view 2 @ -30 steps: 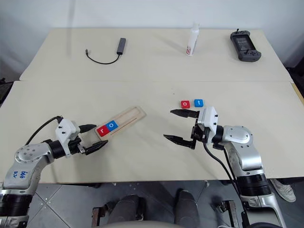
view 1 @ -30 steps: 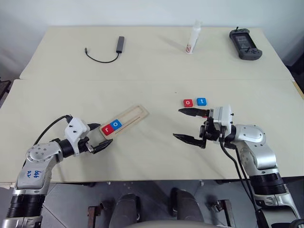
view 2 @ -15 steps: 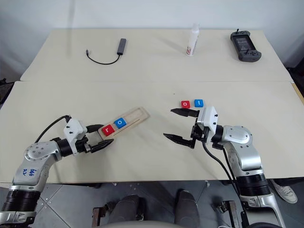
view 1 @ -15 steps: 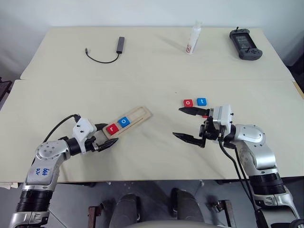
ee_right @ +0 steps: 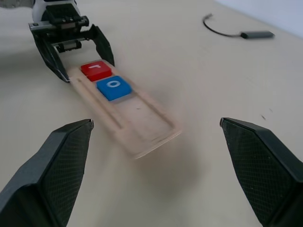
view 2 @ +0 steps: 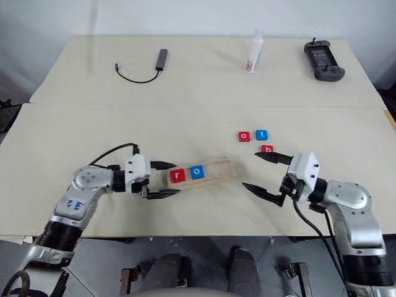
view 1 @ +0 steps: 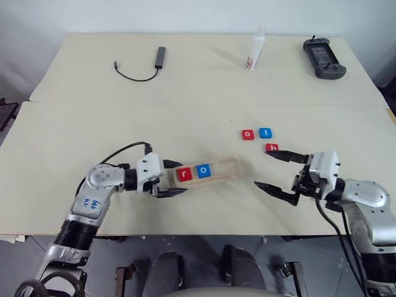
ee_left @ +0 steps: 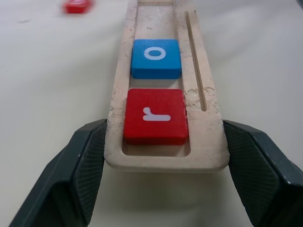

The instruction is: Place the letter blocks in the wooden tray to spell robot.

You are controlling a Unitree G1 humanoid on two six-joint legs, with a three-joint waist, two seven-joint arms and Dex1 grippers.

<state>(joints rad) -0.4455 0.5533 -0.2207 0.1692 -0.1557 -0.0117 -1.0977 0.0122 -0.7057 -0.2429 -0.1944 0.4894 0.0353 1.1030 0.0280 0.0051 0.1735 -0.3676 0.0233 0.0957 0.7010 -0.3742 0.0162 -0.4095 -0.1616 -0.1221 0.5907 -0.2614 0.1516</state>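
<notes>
Wooden tray [view 1: 207, 172] is sitting pinched in the left end effector [ee_left: 163, 156]; r [ee_left: 155, 115] and o [ee_left: 156, 57] might be sliding loose. Right end effector [view 1: 275, 172] is gaping empty.

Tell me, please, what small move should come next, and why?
Probably the open right gripper should reach for the red b block beside it: the wooden tray, clamped at its end by the left gripper, holds only r and o.

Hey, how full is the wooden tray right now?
Partly full: the wooden tray holds two tiles, red r and blue o, at one end; the rest is bare.
</notes>
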